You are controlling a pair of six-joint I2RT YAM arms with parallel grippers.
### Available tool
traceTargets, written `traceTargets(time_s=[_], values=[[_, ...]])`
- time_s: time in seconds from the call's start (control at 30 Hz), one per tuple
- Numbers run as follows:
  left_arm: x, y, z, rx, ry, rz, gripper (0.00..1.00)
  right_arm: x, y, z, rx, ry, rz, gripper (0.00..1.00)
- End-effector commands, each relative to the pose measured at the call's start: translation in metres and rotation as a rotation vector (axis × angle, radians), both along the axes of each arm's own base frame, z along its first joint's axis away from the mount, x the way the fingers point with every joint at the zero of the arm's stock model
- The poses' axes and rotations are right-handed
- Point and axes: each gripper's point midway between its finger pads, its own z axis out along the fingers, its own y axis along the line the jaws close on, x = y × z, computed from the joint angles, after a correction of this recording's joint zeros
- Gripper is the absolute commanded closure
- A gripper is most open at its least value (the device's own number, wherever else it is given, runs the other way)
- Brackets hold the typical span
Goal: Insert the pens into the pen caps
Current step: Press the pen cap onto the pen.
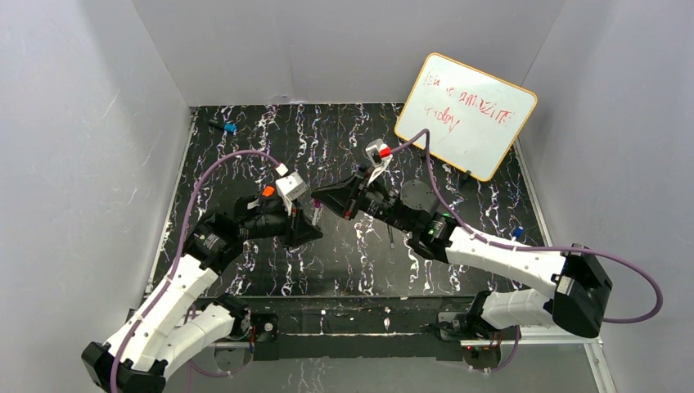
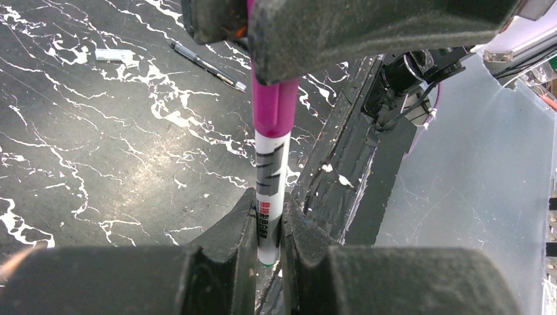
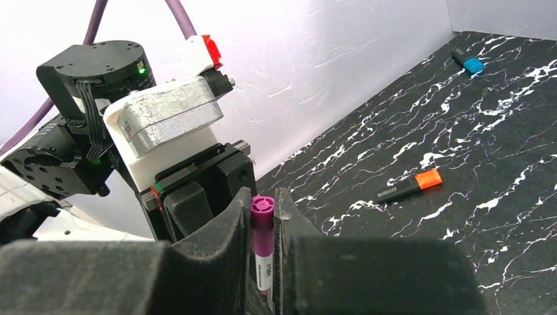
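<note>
My left pincer (image 2: 269, 226) is clamped on the smooth white pen (image 2: 270, 157). My right pincer (image 3: 264, 210) squeezes its round purple cap (image 3: 263, 239) between rough black pads (image 3: 217, 246).

My left arm (image 1: 176, 286) and right arm (image 1: 507, 258) bend inward, wrists turned to face each other, tools meeting tip to tip. My left tool (image 2: 268, 220) is clamped tight on a pen (image 2: 271, 164); my right tool (image 3: 263, 220) pinches its purple end.
</note>
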Motion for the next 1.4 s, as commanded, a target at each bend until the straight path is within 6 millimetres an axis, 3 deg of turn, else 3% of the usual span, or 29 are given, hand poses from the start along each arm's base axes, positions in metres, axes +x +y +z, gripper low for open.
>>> traceTargets(time_s=[0.0,0.87,1.37], values=[[0.032,-0.002,0.083,-0.127,-0.272,0.067,1.0,-0.059,0.017,-0.089,-0.229,0.144,0.212,0.99],[0.039,0.018,0.109,-0.083,-0.344,0.128,1.0,-0.125,0.033,-0.151,-0.325,0.244,0.33,0.99],[0.043,0.026,0.117,-0.049,-0.395,0.154,1.0,-0.157,0.026,-0.176,-0.397,0.274,0.395,0.99]])
